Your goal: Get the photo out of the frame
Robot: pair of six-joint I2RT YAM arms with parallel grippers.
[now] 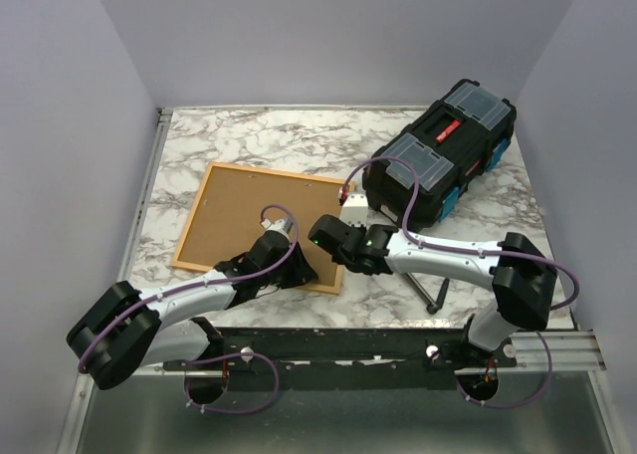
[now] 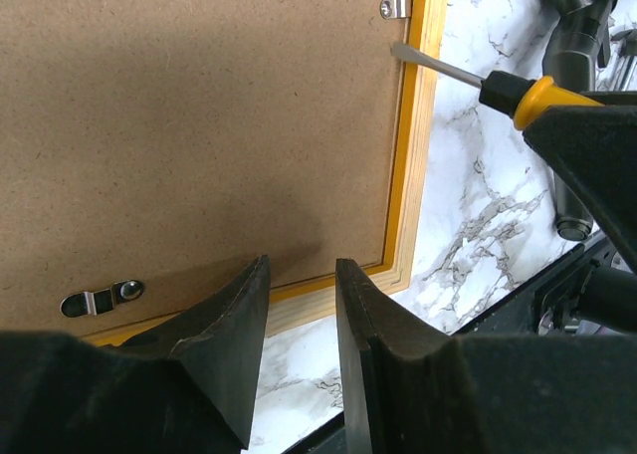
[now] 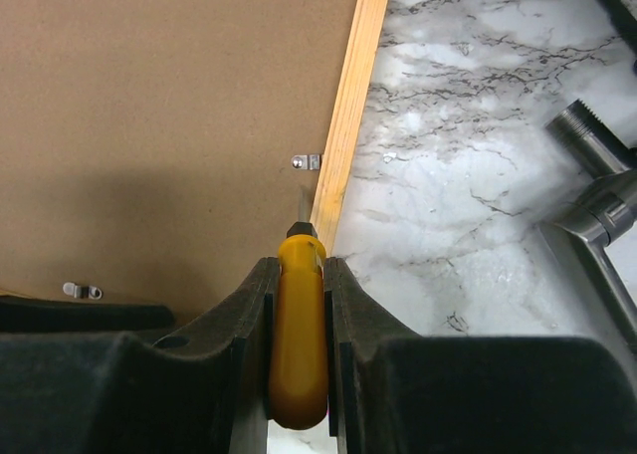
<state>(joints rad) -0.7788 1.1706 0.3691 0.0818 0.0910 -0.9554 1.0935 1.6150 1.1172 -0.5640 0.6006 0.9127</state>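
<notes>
The frame (image 1: 190, 265) lies face down on the marble table, its wood-coloured back rail up (image 2: 410, 175) (image 3: 348, 106). The photo shows only its brown backing board (image 1: 254, 215) (image 2: 199, 125) (image 3: 149, 106); the sunset side is hidden. Small metal clips (image 2: 396, 8) (image 2: 100, 298) (image 3: 307, 161) sit on the board's edge. My left gripper (image 2: 302, 265) is partly shut, low at the frame's near right corner (image 1: 297, 273). My right gripper (image 3: 299, 265) (image 1: 328, 230) is shut on a yellow-handled screwdriver (image 3: 299, 335) (image 2: 518, 93), whose blade points at the clip on the right rail.
A black toolbox (image 1: 438, 160) stands at the back right, close to the frame's far right corner. A dark metal tool (image 1: 438, 290) lies near the right arm. A grey metal cylinder (image 3: 597, 205) (image 2: 569, 125) lies on the marble right of the frame.
</notes>
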